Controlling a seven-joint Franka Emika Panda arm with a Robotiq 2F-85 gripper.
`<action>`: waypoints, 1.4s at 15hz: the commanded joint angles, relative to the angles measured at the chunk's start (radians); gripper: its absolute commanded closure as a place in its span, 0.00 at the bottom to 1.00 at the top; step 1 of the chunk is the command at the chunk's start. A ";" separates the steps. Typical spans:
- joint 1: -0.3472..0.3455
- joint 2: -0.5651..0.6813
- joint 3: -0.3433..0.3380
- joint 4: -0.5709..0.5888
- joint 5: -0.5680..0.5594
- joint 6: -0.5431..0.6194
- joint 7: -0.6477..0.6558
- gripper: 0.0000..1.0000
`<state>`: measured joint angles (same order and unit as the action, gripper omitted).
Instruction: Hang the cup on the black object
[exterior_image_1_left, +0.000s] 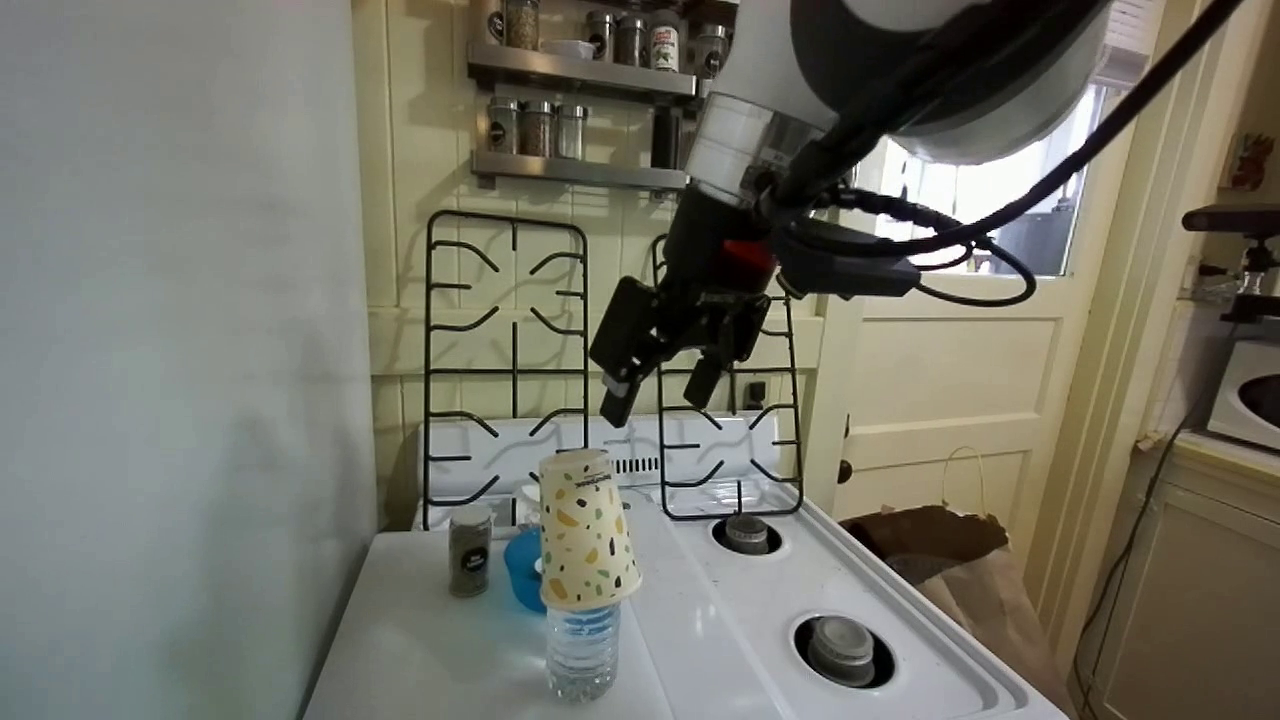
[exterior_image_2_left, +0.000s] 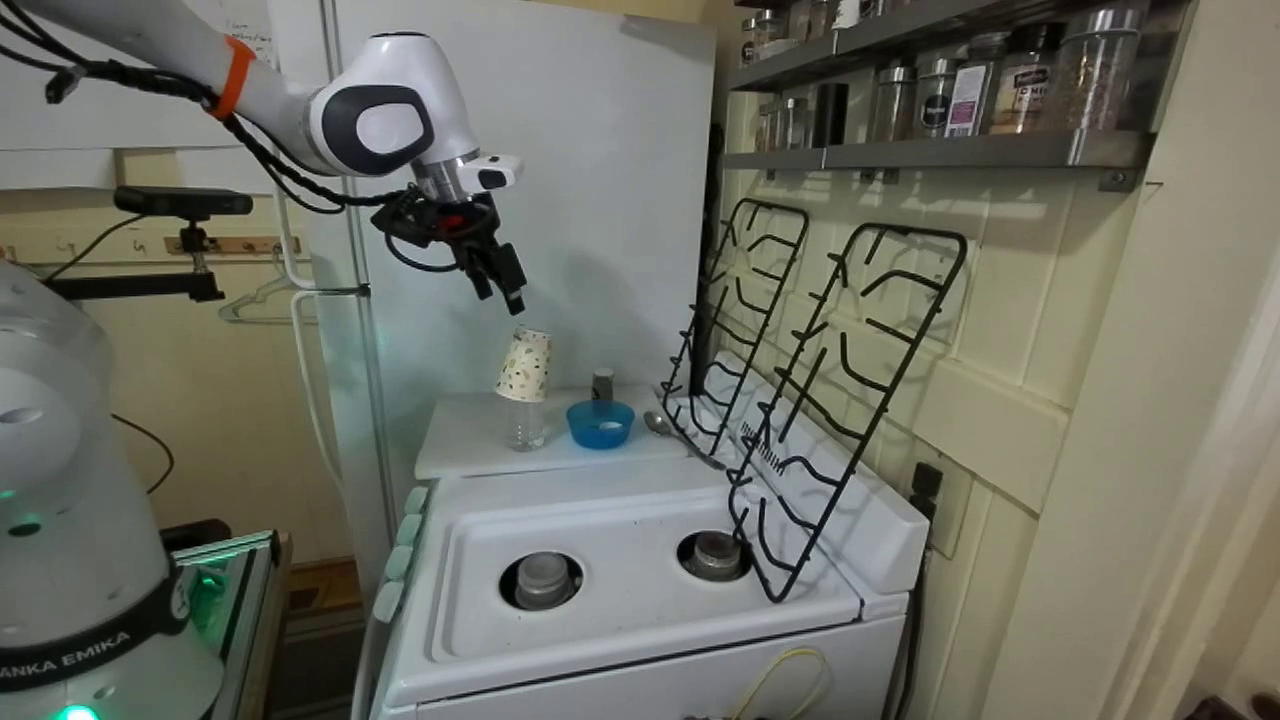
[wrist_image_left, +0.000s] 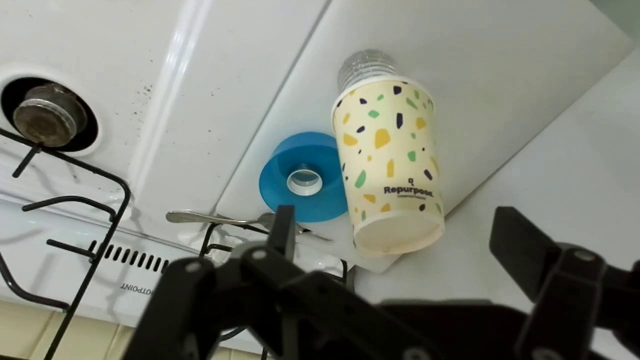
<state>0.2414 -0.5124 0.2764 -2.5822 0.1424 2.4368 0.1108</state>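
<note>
I have the hand (exterior_image_1_left: 659, 400) hanging tilted over the tabletop (exterior_image_1_left: 430, 650), its fingers (wrist_image_left: 522, 252) spread wide, at one o'clock from the cup (exterior_image_1_left: 585, 535) in an exterior view and apart from it. The cup is upside down over the bottle (exterior_image_1_left: 582, 655), so I see only the bottle's clear lower part, standing on the tabletop. In my wrist view the cup shows at twelve o'clock of the gap between the fingers, its base end toward me. The grate (exterior_image_1_left: 515, 372) is at eleven o'clock from the cup in an exterior view, and its twin (exterior_image_2_left: 860, 436) at three o'clock from the cup in an exterior view; both lean back toward the wall (exterior_image_2_left: 1030, 300), well apart from the cup. On my wrist camera the bowl (wrist_image_left: 277, 175), with a white ring (wrist_image_left: 304, 191) in it, lies at nine o'clock from the cup, near the bottle. The jar (exterior_image_1_left: 469, 550) stands upright at nine o'clock from the cup in an exterior view, and the burners (exterior_image_1_left: 842, 645) there are at three and four. At eight o'clock from the bowl in the wrist view lies what I take for a spoon (wrist_image_left: 192, 216), though a finger covers part of it.
</note>
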 joint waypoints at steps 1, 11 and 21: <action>-0.005 0.096 0.049 0.039 -0.030 0.070 0.091 0.00; -0.088 0.258 0.133 0.125 -0.245 0.069 0.340 0.00; -0.061 0.351 0.133 0.183 -0.320 0.065 0.416 0.25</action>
<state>0.1712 -0.1916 0.4109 -2.4187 -0.1359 2.5005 0.4739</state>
